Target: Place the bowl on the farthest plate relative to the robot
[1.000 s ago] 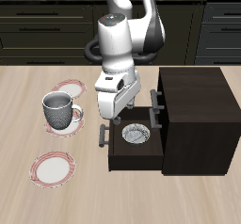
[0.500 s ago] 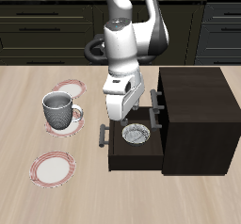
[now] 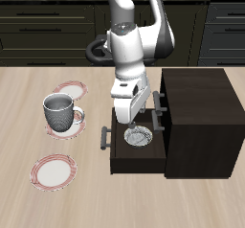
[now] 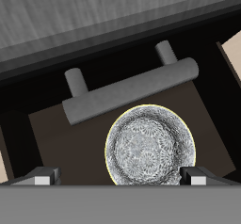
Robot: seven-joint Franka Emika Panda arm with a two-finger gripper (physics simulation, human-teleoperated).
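Note:
The bowl [image 3: 140,136], small and white with a grey patterned inside, lies in the open drawer [image 3: 120,151] of the dark cabinet. It also shows in the wrist view [image 4: 151,145]. My gripper [image 3: 130,117] hangs just above the drawer, over the bowl, open and empty. In the wrist view the gripper [image 4: 120,179] has one fingertip [image 4: 42,180] well clear of the bowl and the other at the bowl's edge. Three plates lie beside the cabinet: one nearest the table's front edge [image 3: 55,171], one under a mug [image 3: 78,124], one farthest back [image 3: 69,87].
A grey mug [image 3: 58,111] with a handle stands on the middle plate. The dark cabinet [image 3: 199,117] rises to the right of the drawer. The drawer's bar handle [image 3: 103,137] sticks out toward the plates but is out of the wrist view [image 4: 132,89].
The gripper has moved sideways from beside the drawer's handle to over the bowl and come down a little. Bowl, mug and plates have not moved.

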